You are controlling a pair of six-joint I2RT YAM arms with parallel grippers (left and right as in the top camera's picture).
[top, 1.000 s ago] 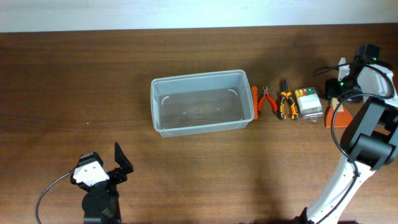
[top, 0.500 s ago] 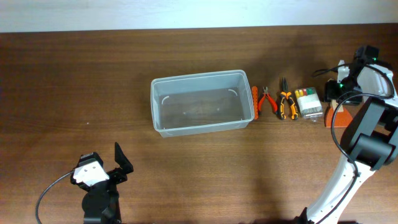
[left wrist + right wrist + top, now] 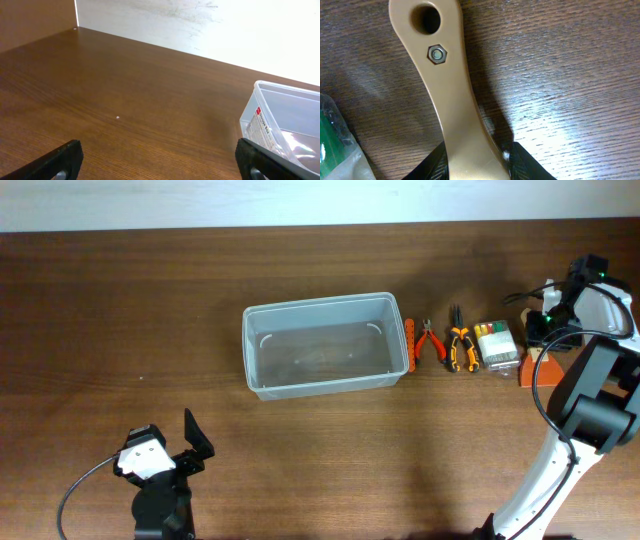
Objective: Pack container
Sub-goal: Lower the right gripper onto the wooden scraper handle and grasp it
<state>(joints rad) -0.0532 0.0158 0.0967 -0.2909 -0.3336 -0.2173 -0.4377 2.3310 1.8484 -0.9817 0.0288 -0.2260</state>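
At the left, near the front edge of the counter [image 3: 100,330], the left hand [image 3: 160,164] is opened wide. Its two dark fingertips [image 3: 62,159] stand at the two lower corners of the left wrist view, and only bare wood shows between them; it holds nothing.

The container [image 3: 322,388] stands upright near the middle of the counter, well apart from the left hand, with its long side running left to right. In the left wrist view its end wall [image 3: 280,127] shows at the right edge and carries a white label [image 3: 262,131].

Just beside the right wall of the container lies a narrow orange strip [image 3: 408,345]. Next to it, in one row, come small pliers with red handles [image 3: 432,343], then pliers with orange and black handles [image 3: 461,349], then a small clear box [image 3: 497,345] with green and yellow pieces inside.

At the far right, the right hand [image 3: 477,161] is closed on a flat tan handle [image 3: 440,85]. The handle has a round hole and a hex nut [image 3: 437,54] near its end and passes between the two dark fingers [image 3: 437,162], which sit against its sides. The handle lies low over the wood, just beside the clear box.
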